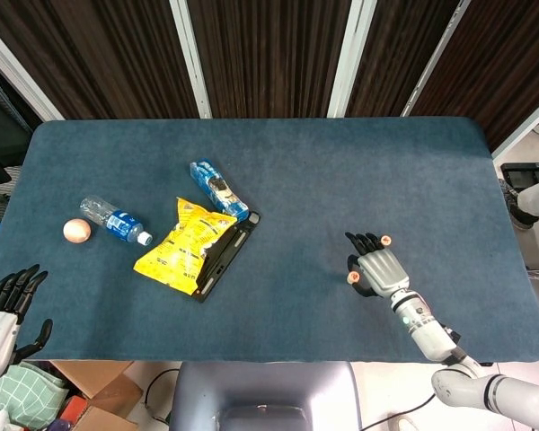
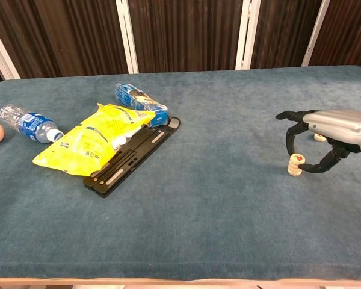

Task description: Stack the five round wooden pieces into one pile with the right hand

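Evidently the right hand [image 2: 316,141] is placing a disc: in the chest view its fingers arch down over the pile of wooden pieces [image 2: 295,165], with a fingertip and the thumb bracketing the top disc, which sits tilted on the ones beneath it. Whether the tips are pressing on that disc or have just let go I cannot tell; the gap is too fine to read, so the grasp is uncertain. The arched, sideways-reaching pose makes sense, since it lets a piece be set squarely on the column without the palm knocking it. The pile stands on the blue table [image 1: 413,171] toward the robot's right, near the front edge; in the head view its top disc shows between finger and thumb. A loose wooden piece [image 2: 319,137] lies just beyond the hand, apart from the pile, so by my reckoning the stacking is unfinished, and I cannot count the discs already in the column. The left hand [image 1: 4,310] hangs off the table's left corner, fingers spread and holding nothing, fitting a task given to the right hand alone. The yellow snack bag [image 1: 181,244] and water bottle [image 1: 115,220] lie well away.
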Available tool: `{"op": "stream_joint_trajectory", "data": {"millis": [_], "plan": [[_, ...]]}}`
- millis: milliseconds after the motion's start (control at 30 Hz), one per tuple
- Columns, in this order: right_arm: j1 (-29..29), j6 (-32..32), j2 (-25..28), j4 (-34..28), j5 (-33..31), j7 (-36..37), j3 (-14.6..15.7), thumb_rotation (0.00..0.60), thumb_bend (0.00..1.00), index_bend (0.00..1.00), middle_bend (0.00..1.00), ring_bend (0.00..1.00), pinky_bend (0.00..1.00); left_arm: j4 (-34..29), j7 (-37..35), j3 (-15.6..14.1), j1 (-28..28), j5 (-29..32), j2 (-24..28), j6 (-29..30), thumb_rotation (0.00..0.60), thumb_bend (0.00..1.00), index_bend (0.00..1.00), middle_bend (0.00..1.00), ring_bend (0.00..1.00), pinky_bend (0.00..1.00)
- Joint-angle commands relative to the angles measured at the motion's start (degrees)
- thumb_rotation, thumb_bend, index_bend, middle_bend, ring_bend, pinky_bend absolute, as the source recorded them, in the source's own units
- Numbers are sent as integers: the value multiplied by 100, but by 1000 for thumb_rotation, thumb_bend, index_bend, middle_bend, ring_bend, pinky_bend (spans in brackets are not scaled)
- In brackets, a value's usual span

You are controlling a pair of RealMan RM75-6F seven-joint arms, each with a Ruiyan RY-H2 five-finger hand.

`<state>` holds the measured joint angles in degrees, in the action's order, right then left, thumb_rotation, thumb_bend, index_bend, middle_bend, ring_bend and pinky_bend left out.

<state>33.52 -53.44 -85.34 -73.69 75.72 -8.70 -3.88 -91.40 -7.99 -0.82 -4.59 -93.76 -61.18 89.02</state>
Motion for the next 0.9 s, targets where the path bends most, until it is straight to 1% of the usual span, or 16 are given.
{"op": "stream_joint_trajectory", "data": {"millis": [33, 167, 300, 400, 500, 600, 733, 900], "plan": [[-2, 2, 1, -6, -5, 2, -5, 600, 458, 551, 0, 0, 0, -7, -2, -1, 0, -3, 5, 1, 600, 482, 0, 0, 16, 92], [-4, 25, 9, -17, -26, -43, 0, 600, 458, 526, 1, 0, 0, -18, -19, -11, -3, -21, 9, -7, 600, 483, 0, 0, 16, 92], [-19, -2, 49, -86, -6, -17, -2, 600, 458, 503, 2, 0, 0, -36, -344, -142, -50, -230, 130, -77, 600, 483, 0, 0, 16, 92], [-101, -210, 127, -181, 80, 74, -15, 600, 458, 453, 3, 0, 0, -12, -387, -154, -44, -264, 155, -43, 600, 483, 0, 0, 16, 92], [-250, -476, 275, -221, 118, 329, -62, 600, 442, 445, 3, 0, 0, -8, -347, -125, -36, -189, 143, -45, 600, 483, 0, 0, 15, 92], [-307, -445, 366, 2, -101, 541, -190, 600, 434, 446, 3, 0, 0, -3, -206, -75, -19, -119, 89, -11, 600, 483, 0, 0, 15, 93], [-139, 82, 272, 630, -510, 839, -404, 600, 434, 450, 2, 0, 0, -14, -39, -48, -25, -64, 17, -43, 600, 483, 0, 0, 16, 93], [118, 643, -90, 1460, -988, 621, -580, 600, 433, 472, 3, 0, 0, -23, 52, -40, -64, -18, -9, -143, 600, 484, 0, 0, 16, 93]]}}
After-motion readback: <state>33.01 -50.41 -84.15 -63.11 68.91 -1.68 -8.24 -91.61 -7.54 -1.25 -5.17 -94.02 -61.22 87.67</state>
